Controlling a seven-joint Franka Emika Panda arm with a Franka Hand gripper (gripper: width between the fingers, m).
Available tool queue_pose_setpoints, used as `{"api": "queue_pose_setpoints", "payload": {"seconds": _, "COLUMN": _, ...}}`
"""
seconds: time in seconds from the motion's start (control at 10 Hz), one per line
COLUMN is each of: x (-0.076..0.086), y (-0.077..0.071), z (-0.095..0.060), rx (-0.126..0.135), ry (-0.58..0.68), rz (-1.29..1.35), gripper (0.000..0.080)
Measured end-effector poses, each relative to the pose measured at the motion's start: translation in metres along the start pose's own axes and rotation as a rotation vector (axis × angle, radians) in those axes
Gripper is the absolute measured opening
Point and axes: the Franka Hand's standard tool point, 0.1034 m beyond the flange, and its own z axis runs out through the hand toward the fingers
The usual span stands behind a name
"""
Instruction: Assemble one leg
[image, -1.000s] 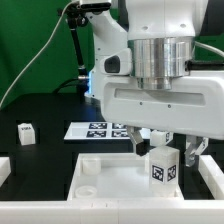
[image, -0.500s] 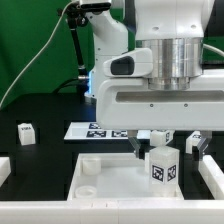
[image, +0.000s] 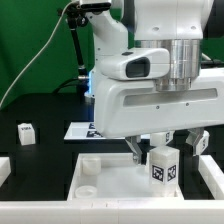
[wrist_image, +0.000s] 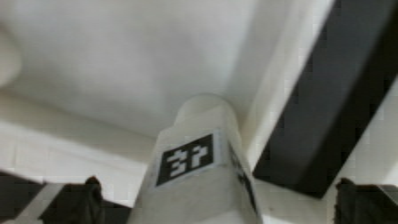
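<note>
Exterior view: the pincer hangs low over the white tray, its fingers open around the leg, which stands upright on the tray toward the exterior view's right, a marker tag facing the camera; a second leg lies well apart on the black tabletop at the exterior view's left; the marker board lies behind the tray, partly hidden by the arm. Wrist view: the leg fills the centre, tag visible, between the dark fingertips; tray surface beyond.
</note>
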Motion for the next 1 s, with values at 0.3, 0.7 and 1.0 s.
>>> {"api": "queue_pose_setpoints", "payload": {"seconds": 0.3, "x": 0.0032, "y": 0.0022, "z": -0.0018, "rx": -0.012, "ry": 0.007, "rz": -0.217, "gripper": 0.0606}}
{"api": "queue_pose_setpoints", "payload": {"seconds": 0.7, "x": 0.0026, "y": 0.0034, "z": -0.0014, "rx": -0.011, "ry": 0.007, "rz": -0.188, "gripper": 0.0283}}
{"api": "queue_pose_setpoints", "payload": {"seconds": 1.0, "x": 0.0022, "y": 0.0039, "z": -0.0013, "rx": -0.005, "ry": 0.01, "rz": -0.026, "gripper": 0.0284}}
